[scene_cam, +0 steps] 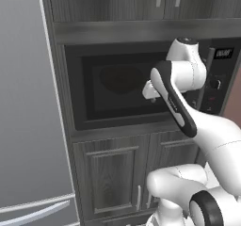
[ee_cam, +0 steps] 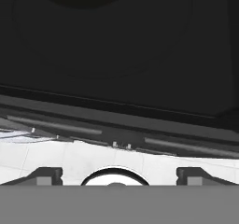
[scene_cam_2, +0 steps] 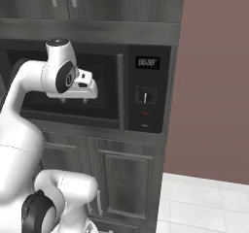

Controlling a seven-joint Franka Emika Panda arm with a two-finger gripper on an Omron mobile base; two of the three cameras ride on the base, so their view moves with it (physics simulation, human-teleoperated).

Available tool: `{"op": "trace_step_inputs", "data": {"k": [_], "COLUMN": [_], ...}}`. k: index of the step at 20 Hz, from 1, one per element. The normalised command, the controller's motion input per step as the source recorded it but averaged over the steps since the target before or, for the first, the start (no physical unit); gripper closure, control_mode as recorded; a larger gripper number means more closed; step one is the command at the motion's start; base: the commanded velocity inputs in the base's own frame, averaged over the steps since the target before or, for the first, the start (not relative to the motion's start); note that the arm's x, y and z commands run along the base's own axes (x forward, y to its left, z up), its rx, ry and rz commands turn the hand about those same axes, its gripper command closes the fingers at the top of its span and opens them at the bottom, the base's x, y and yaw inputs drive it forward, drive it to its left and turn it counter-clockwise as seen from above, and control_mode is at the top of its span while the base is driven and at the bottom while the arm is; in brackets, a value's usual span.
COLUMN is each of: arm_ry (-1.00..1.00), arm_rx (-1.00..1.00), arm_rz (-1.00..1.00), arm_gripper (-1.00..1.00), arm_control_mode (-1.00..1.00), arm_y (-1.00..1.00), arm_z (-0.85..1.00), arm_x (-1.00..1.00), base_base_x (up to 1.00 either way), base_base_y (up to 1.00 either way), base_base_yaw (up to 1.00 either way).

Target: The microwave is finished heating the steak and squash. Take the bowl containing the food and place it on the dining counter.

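While the microwave (scene_cam: 122, 91) sat shut in the dark wood cabinetry, its dark glass door filled the middle of the left base view, and a faint round shape showed behind the glass; what it was could not be told. In the right base view the grey bar handle (scene_cam_2: 120, 92) ran upright just right of the door, with the control panel (scene_cam_2: 146, 93) and its small display beyond it, right of centre. The tool (scene_cam_2: 73, 100) hung in front of the door glass, at the left of that frame, empty and not touching the handle. In the hand view its two dark fingertips (ee_cam: 45, 175) stood far apart at the lower corners, spread wide. A grey refrigerator (scene_cam: 28, 102) filled the left of the left base view.
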Motion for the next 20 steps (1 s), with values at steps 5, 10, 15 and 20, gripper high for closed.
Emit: {"op": "trace_step_inputs", "data": {"k": [5, 10, 15, 20], "arm_ry": [0.00, 0.00, 0.00, 0.00], "arm_rx": [0.00, 0.00, 0.00, 0.00], "arm_rz": [0.00, 0.00, 0.00, 0.00], "arm_gripper": [-1.00, -1.00, -1.00, -1.00], "arm_control_mode": [-1.00, 1.00, 1.00, 1.00], "arm_y": [0.00, -0.03, 0.00, 0.00], "arm_z": [0.00, 0.00, 0.00, 0.00], "arm_x": [0.00, -0.15, 0.00, 0.00], "base_base_x": [0.00, -0.31, -0.47, -0.39], "base_base_y": [0.00, -0.16, -0.34, -0.45], "base_base_yaw": [0.00, 0.00, 0.00, 0.00]}}
